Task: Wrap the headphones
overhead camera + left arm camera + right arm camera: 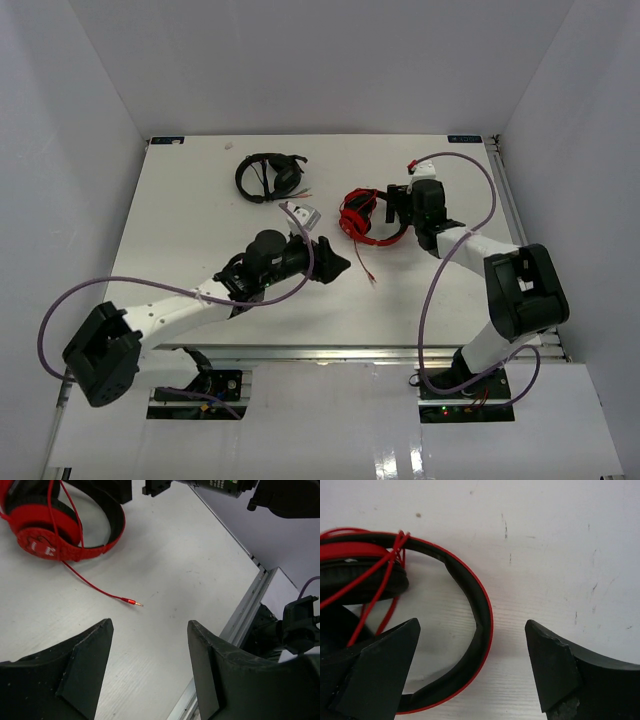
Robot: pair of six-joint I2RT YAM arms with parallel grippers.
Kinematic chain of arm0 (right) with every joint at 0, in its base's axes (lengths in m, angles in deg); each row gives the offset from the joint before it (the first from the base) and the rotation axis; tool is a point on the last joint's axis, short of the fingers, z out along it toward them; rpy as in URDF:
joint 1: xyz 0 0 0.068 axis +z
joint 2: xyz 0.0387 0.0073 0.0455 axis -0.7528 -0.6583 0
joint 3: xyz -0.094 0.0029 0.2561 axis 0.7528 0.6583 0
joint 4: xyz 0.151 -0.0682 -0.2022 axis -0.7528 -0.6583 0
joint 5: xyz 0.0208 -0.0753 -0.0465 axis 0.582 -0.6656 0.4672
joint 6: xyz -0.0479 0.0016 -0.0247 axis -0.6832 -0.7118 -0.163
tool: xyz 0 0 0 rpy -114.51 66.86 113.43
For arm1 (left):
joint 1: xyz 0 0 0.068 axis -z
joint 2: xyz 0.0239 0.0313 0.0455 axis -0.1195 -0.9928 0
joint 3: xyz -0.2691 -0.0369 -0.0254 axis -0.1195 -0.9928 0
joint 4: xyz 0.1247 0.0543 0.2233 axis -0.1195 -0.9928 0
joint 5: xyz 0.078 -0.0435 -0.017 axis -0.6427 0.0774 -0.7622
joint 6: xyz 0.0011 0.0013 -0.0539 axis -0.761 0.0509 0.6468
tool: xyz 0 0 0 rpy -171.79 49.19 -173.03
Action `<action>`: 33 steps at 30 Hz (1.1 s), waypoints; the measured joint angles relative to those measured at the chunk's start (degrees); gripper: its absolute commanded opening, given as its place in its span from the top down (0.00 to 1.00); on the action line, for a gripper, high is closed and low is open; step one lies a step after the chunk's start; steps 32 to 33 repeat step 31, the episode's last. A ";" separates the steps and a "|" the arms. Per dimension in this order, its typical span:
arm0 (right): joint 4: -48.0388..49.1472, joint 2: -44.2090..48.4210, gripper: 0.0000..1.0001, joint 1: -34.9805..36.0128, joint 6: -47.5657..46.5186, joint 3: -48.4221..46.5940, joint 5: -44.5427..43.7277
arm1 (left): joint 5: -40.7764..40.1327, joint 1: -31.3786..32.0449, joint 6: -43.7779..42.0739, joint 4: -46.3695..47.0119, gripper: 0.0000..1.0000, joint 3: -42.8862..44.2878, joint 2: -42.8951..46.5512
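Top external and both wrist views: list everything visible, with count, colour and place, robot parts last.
red headphones: one, red with black padding, right of table centre
cable: one, thin red, partly looped over the red headphones, loose end on the table
plug: one, red, on the table ahead of the left gripper
black headphones: one, black, far side, left of centre
table: one, white
left gripper: one, black, open, above the table
right gripper: one, black, open, over the red headband
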 measured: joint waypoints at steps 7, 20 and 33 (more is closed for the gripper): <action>-10.92 16.63 0.10 -1.52 -10.26 -0.66 13.10 | -6.48 -0.06 -10.68 -18.79 0.12 2.68 15.94; -24.22 46.93 0.10 -4.01 -14.91 8.66 8.48 | -11.39 -0.09 -19.04 -29.09 0.02 -7.31 41.87; -31.58 48.29 0.10 -10.03 -16.97 11.50 15.72 | -13.81 -0.09 -19.79 -31.14 0.02 -7.31 42.48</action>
